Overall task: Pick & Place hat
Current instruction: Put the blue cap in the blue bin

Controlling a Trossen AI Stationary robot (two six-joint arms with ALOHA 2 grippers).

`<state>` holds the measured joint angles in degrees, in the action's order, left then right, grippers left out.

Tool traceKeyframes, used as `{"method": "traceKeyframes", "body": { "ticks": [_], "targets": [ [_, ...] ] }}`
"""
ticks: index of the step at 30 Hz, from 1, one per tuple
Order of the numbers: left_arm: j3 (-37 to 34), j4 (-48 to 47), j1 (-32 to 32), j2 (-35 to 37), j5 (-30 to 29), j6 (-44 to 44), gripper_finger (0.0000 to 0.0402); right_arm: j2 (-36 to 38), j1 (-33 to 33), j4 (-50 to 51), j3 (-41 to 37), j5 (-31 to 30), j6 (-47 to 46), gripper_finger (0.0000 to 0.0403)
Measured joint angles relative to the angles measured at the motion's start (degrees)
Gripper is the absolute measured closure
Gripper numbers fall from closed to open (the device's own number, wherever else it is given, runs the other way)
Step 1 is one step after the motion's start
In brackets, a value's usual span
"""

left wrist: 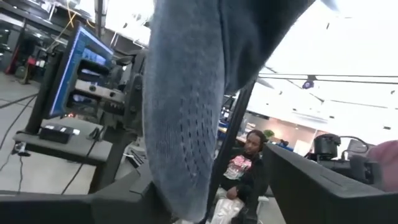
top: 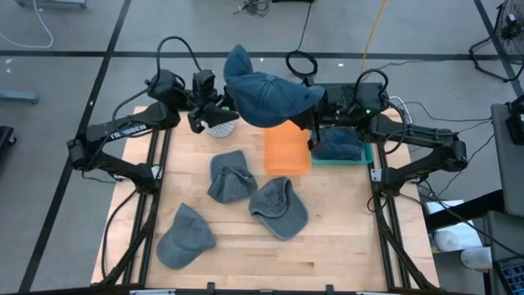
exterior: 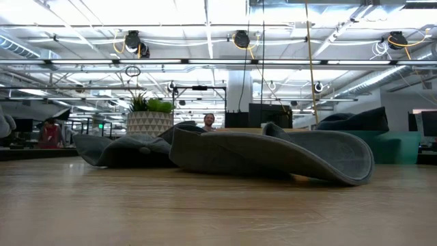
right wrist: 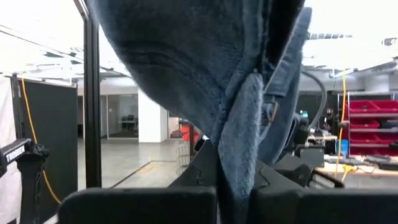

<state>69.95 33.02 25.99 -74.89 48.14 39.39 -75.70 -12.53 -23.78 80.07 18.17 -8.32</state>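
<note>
Hat (top: 266,97) hangs lifted above the bench's (top: 344,238) far edge, between both arms: the right end effector (top: 315,123) is clamped on its fabric, the left end effector (top: 214,105) is still part open at its other side. A teal bin (top: 368,156) holds another hat. Three caps lie loose mid-bench; the near strip is bare wood.

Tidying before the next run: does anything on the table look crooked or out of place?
Yes: three denim hats lie scattered and crumpled on the table, one folded on itself. Another hat hangs between both grippers above the orange bin.
</note>
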Motion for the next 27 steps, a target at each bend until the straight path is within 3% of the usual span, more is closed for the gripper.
{"method": "traceKeyframes", "body": {
  "ticks": [10, 19, 22, 27],
  "targets": [
    [0.0, 0.27, -1.97, 0.07, -6.59, 0.84, 0.0205, -0.83, 1.56, -4.35, -0.02, -4.95, 0.52, 0.0403],
    [0.0, -0.31, -2.63, 0.04, -8.63, 1.22, 0.0202, -3.58, 3.0, -8.07, -0.07, -8.14, 1.66, 0.0403],
    [0.0, -0.3, -2.61, 0.06, -9.7, 2.33, 0.0231, -3.69, 3.04, -8.16, -0.07, -8.09, 1.97, 0.0403],
    [0.0, -0.27, -2.61, 0.04, -10.19, 3.34, 0.0313, -3.51, 3.06, -8.14, -0.07, -8.06, 2.06, 0.0403]
  ]
}}
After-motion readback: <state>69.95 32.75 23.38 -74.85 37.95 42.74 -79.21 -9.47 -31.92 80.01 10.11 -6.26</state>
